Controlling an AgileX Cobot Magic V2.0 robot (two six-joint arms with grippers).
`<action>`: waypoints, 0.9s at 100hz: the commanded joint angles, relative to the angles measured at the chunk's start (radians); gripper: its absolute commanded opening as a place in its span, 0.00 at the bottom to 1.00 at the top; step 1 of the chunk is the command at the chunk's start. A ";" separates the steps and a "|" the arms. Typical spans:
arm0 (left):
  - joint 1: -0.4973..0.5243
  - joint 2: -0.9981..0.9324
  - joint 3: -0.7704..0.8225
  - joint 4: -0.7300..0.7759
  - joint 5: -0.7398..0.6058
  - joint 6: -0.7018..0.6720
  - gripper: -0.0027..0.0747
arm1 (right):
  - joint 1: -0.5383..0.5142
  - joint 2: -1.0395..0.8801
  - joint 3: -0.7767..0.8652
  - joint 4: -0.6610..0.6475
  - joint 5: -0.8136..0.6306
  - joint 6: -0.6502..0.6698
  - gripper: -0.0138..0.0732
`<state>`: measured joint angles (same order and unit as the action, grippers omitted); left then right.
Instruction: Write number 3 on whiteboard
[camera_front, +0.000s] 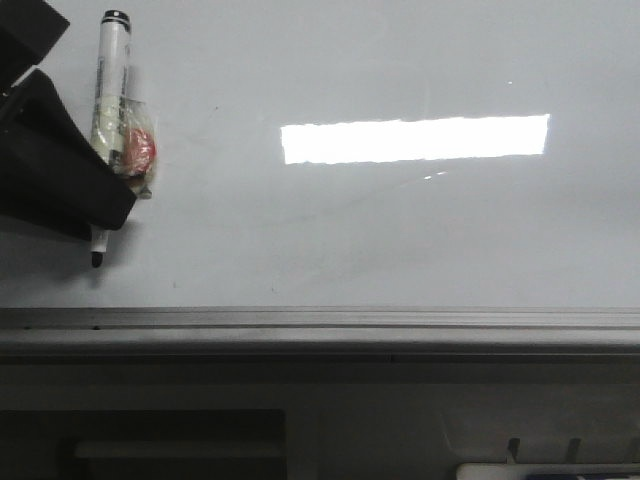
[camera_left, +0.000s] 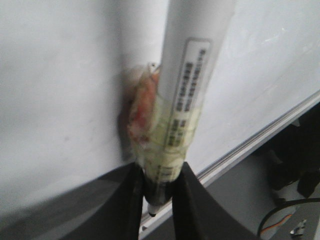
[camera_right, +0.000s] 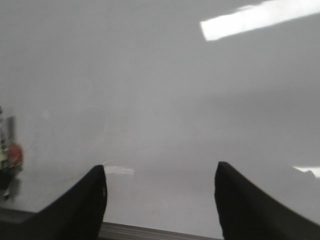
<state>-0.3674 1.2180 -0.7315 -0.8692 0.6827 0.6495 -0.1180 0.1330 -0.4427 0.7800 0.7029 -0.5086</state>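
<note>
Left gripper clamped on marker, tip at the whiteboard. Right gripper jaws apart over board. No 3 legible.

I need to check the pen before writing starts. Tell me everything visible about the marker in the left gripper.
The marker is a white cylindrical pen with a black cap end, a printed label and a dark tip pointing at the whiteboard near its lower left. Clear tape binds a reddish wad to its barrel. The left gripper is clamped on its lower barrel just above the tip. Whether the tip touches the board cannot be told; no stroke shows.
</note>
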 joint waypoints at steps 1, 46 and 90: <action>-0.024 -0.057 -0.051 -0.108 0.032 0.193 0.01 | 0.002 0.065 -0.097 0.184 0.074 -0.214 0.64; -0.351 -0.326 -0.116 0.096 0.060 0.582 0.01 | 0.323 0.472 -0.498 0.218 0.343 -0.474 0.64; -0.414 -0.324 -0.118 0.114 0.058 0.582 0.01 | 0.826 0.851 -0.681 0.028 0.168 -0.474 0.65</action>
<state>-0.7717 0.9015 -0.8145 -0.7222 0.7845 1.2335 0.6507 0.9481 -1.0605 0.8071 0.9806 -0.9724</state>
